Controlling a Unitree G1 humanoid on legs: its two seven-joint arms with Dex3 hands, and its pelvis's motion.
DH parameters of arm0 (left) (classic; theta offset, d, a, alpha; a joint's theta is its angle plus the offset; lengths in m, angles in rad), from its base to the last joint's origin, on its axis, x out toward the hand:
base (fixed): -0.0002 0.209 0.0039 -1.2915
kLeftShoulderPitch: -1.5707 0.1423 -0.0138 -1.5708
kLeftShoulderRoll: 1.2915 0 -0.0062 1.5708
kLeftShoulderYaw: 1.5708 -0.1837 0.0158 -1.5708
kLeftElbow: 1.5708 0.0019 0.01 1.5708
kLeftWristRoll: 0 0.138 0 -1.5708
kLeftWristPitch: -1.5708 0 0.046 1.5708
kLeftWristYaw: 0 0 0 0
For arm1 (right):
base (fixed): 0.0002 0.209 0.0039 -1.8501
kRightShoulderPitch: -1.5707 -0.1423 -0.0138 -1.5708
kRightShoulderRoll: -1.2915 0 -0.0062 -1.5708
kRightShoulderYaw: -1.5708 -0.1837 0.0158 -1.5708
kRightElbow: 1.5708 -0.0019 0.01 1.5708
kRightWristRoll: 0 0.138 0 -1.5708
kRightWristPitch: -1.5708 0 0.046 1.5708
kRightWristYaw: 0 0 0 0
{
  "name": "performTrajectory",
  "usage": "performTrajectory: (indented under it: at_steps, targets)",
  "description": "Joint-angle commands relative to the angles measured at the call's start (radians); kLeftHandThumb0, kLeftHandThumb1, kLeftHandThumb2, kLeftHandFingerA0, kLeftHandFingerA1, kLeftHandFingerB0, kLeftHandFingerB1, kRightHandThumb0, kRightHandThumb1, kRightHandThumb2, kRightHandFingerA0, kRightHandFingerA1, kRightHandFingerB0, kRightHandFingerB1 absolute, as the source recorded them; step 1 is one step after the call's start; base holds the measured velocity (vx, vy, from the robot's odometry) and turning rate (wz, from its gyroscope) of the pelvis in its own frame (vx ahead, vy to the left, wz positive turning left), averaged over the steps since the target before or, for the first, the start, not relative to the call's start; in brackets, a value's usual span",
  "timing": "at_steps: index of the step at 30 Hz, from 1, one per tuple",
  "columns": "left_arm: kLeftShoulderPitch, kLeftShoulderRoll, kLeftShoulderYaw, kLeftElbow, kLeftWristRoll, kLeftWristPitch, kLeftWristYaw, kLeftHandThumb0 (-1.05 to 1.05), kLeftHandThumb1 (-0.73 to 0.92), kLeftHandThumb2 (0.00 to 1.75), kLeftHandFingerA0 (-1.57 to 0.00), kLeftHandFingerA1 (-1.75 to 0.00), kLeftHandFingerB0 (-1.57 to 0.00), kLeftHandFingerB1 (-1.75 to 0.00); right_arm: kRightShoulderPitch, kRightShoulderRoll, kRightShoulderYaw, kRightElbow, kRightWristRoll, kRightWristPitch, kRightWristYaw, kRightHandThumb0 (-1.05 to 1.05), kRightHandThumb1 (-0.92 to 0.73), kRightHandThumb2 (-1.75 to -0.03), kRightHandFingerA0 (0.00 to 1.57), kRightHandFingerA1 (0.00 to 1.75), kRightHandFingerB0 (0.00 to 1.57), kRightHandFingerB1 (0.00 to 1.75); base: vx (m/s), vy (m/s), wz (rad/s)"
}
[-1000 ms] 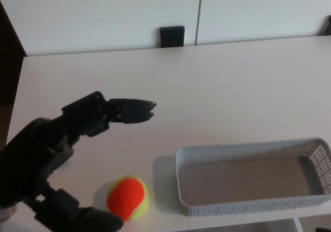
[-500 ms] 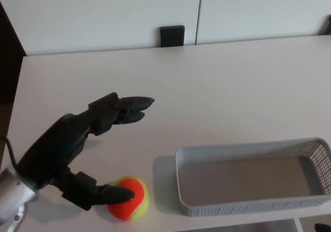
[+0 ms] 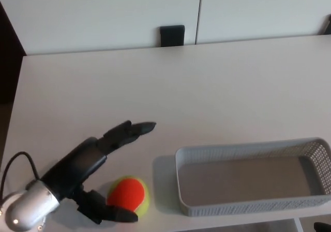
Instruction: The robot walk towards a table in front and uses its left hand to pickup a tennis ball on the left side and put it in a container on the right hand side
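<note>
An orange and yellow tennis ball [image 3: 130, 194] lies on the white table [image 3: 207, 87] near its front edge. My left hand [image 3: 90, 172] is open around the ball's left side: the thumb lies low in front of the ball and the two fingers [image 3: 129, 130] stretch out beyond it. Whether the thumb touches the ball I cannot tell. Just right of the ball stands an empty grey mesh container [image 3: 253, 175]. Only a black fingertip of my right hand is in view, at the bottom right corner.
A small black block [image 3: 171, 35] stands at the table's far edge against the white cabinet doors [image 3: 103, 10]. A dark gap runs along the table's left edge.
My left hand has lowered and drawn back toward the table's front edge, its fingers dropping closer to the ball. The ball and the container have stayed put.
</note>
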Motion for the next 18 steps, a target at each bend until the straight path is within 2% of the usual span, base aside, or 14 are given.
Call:
performTrajectory:
  at_steps: [1,7,9,10,11,14,15,16,17,18]
  targets:
    - [0.005,0.087,-0.106,0.067,0.338,-0.058,0.145,-0.54,0.13,0.61,-0.05,-0.22,-0.05,-0.32,-0.018,-0.055,0.003,-0.013,-0.002,0.081,0.025,-0.15,-0.56,-0.57,0.4,0.43,0.32,0.37,0.0,0.0,0.0]
    - [-0.004,0.104,-0.138,0.088,0.342,-0.076,0.165,-0.61,0.15,0.61,-0.06,-0.23,-0.07,-0.33,-0.029,-0.063,0.007,-0.01,-0.002,0.083,0.038,-0.15,-0.56,-0.56,0.4,0.42,0.31,0.36,0.0,0.0,0.0]
    - [-0.002,0.107,-0.147,0.094,0.351,-0.081,0.183,-0.64,0.16,0.6,-0.05,-0.29,-0.06,-0.36,-0.027,-0.062,0.007,-0.015,0.0,0.09,0.036,-0.14,-0.55,-0.56,0.41,0.42,0.32,0.36,0.0,0.0,0.0]
    - [0.004,0.11,-0.154,0.092,0.36,-0.075,0.189,-0.67,0.18,0.58,-0.03,-0.37,-0.07,-0.41,-0.027,-0.062,0.006,-0.016,0.005,0.097,0.04,-0.17,-0.55,-0.57,0.41,0.43,0.31,0.37,0.0,0.0,0.0]
    - [0.007,0.112,-0.16,0.097,0.37,-0.075,0.201,-0.63,0.17,0.58,-0.07,-0.49,-0.07,-0.4,-0.027,-0.064,0.008,-0.015,0.004,0.099,0.041,-0.14,-0.56,-0.56,0.42,0.42,0.31,0.35,0.0,0.0,0.0]
    - [0.007,0.117,-0.17,0.11,0.391,-0.074,0.227,-0.62,0.18,0.59,-0.07,-0.47,-0.11,-0.43,-0.027,-0.068,0.014,-0.014,-0.002,0.096,0.042,-0.15,-0.55,-0.56,0.42,0.42,0.31,0.35,0.0,0.0,0.0]
    - [0.006,0.117,-0.175,0.106,0.407,-0.058,0.232,-0.56,0.26,0.49,-0.31,-0.47,-0.15,-0.42,-0.026,-0.067,0.015,-0.016,-0.002,0.099,0.039,-0.15,-0.55,-0.56,0.41,0.41,0.31,0.35,0.0,0.0,0.0]
    - [0.006,0.118,-0.18,0.1,0.427,-0.038,0.237,-0.56,0.26,0.49,-0.31,-0.47,-0.15,-0.42,-0.025,-0.066,0.016,-0.019,-0.003,0.103,0.036,-0.15,-0.55,-0.56,0.41,0.41,0.31,0.35,0.0,0.0,0.0]
    - [0.006,0.113,-0.185,0.107,0.444,-0.039,0.264,-0.52,0.33,0.72,-0.58,-0.58,-0.25,-0.47,-0.024,-0.065,0.014,-0.023,0.002,0.104,0.04,-0.12,-0.38,-0.84,0.33,0.57,0.2,0.51,0.0,0.0,0.0]
    - [0.006,0.112,-0.188,0.111,0.449,-0.041,0.277,-0.52,0.33,0.72,-0.58,-0.58,-0.25,-0.47,-0.024,-0.065,0.013,-0.025,0.004,0.104,0.041,-0.12,-0.38,-0.84,0.33,0.57,0.2,0.51,0.0,0.0,0.0]
